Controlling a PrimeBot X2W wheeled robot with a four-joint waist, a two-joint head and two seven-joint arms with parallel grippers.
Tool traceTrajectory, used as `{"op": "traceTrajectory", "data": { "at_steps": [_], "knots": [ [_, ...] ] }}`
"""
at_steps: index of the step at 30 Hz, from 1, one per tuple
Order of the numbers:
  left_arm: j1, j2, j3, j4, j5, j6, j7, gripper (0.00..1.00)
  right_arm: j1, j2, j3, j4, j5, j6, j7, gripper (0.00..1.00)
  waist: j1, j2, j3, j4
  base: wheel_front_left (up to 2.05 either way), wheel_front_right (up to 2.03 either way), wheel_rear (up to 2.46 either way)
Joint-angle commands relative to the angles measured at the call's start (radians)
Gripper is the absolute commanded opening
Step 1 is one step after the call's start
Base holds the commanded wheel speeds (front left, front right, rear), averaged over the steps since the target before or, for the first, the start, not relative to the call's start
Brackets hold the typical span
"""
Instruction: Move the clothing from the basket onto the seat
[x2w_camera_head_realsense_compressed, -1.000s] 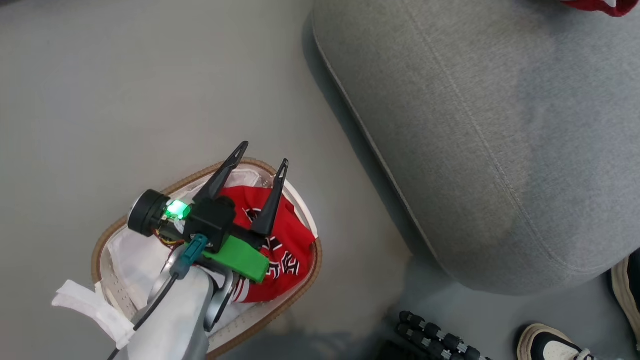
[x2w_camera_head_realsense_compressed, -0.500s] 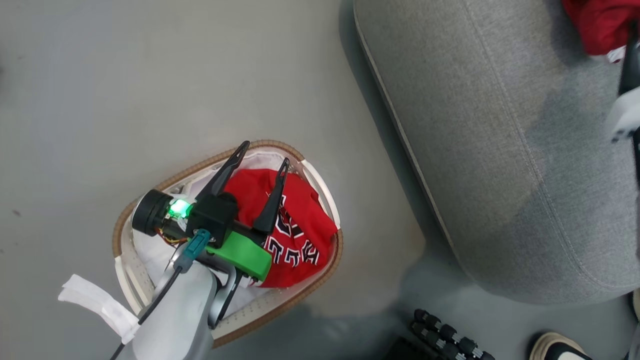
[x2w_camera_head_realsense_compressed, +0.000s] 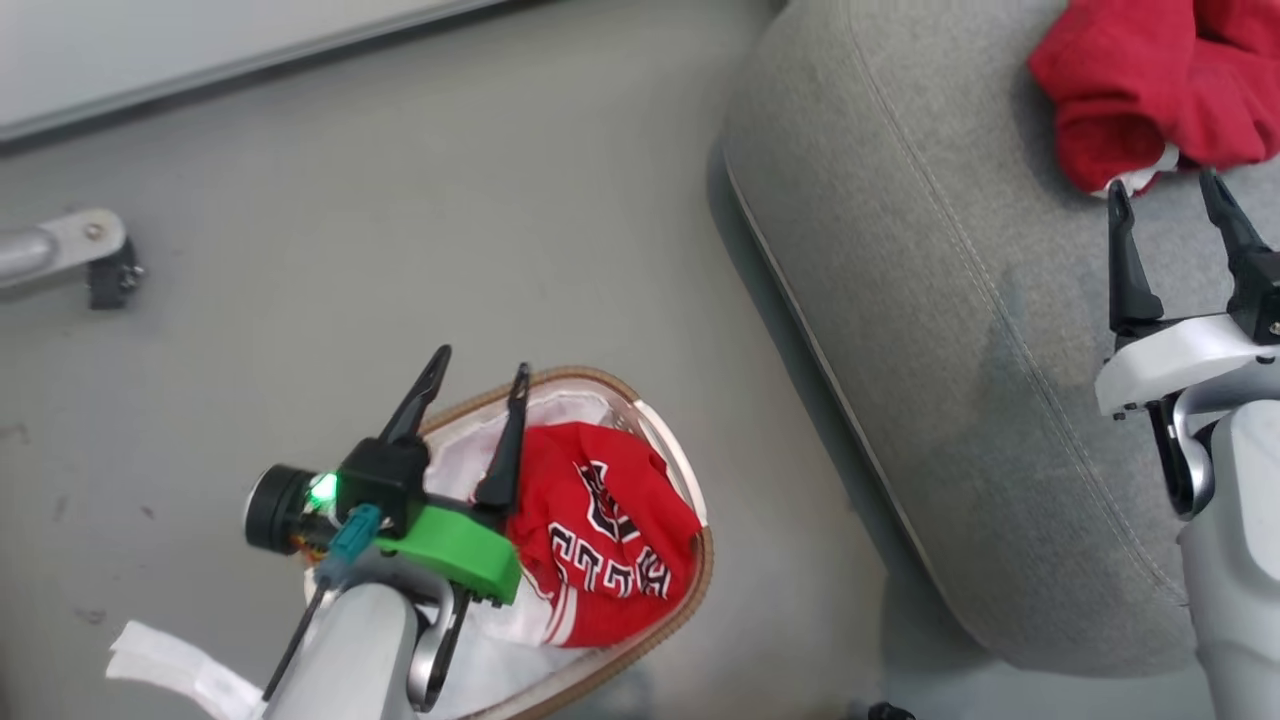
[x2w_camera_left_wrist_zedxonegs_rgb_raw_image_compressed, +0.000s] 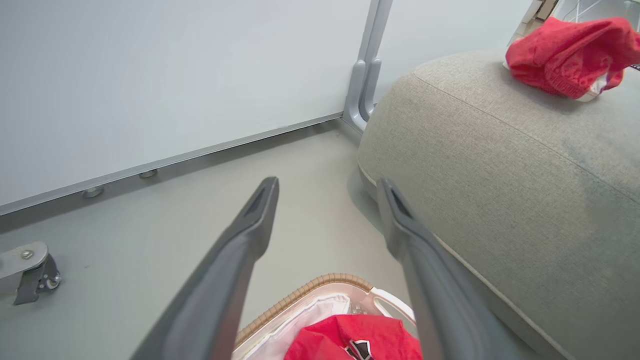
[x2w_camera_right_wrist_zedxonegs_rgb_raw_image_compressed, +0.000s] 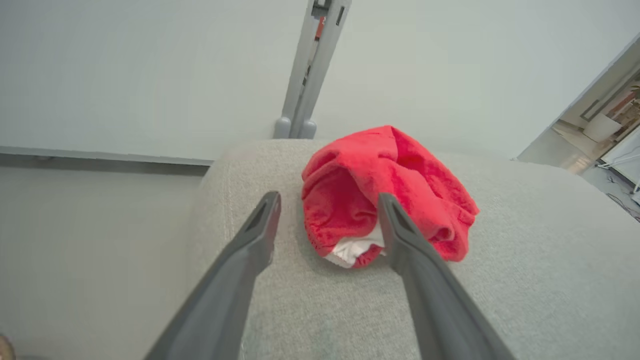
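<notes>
Two soft red garments logged, with one tool close to each.

Item 1: red garment with black-and-white block lettering (x2w_camera_head_realsense_compressed: 600, 530). It is bunched in the oval white perforated basket with the brown woven rim (x2w_camera_head_realsense_compressed: 706, 575), which stands on the grey floor (x2w_camera_head_realsense_compressed: 400, 200) left of the seat. It lies on the white liner sheet (x2w_camera_head_realsense_compressed: 575, 408) and fills the basket's right half. Its longer run goes roughly near to far.

Item 2: red garment with white trim (x2w_camera_head_realsense_compressed: 1150, 90), heaped on the large grey fabric sofa seat (x2w_camera_head_realsense_compressed: 900, 300), far right.

Left tool (x2w_camera_head_realsense_compressed: 481, 360): fingers spread, nothing between them. It hangs over the basket's left side, pointing far and held roughly level rather than downward. Item 1 sits just right of it and below, and this arm is much the nearer. Likely need: shift right and tip the wrist down.

Right tool (x2w_camera_head_realsense_compressed: 1162, 182): spread and empty above the seat, with its tips just on the near side of item 2. Whether they touch it cannot be told.
</notes>
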Motion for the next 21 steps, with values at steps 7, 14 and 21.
{"op": "traceTrajectory", "data": {
  "at_steps": [7,14,21],
  "knots": [
    [0.077,-0.017,0.115,0.002,-0.004,0.016,0.000,1.00,0.108,0.037,0.053,-0.110,0.080,-0.001,0.000,1.00,0.0000,-0.0001,-0.160,0.146,0.00,0.00,0.00],
    [0.134,-0.022,0.199,0.015,-0.005,0.028,0.000,1.00,0.182,0.079,0.103,-0.101,0.084,-0.001,0.000,1.00,0.0000,-0.0001,-0.237,0.224,0.00,0.00,0.00],
    [0.179,-0.023,0.250,0.028,-0.043,0.052,0.000,1.00,0.254,0.107,0.117,-0.090,0.088,-0.001,0.000,1.00,0.0000,-0.0001,-0.294,0.290,0.00,0.00,0.00]
  ]
}}
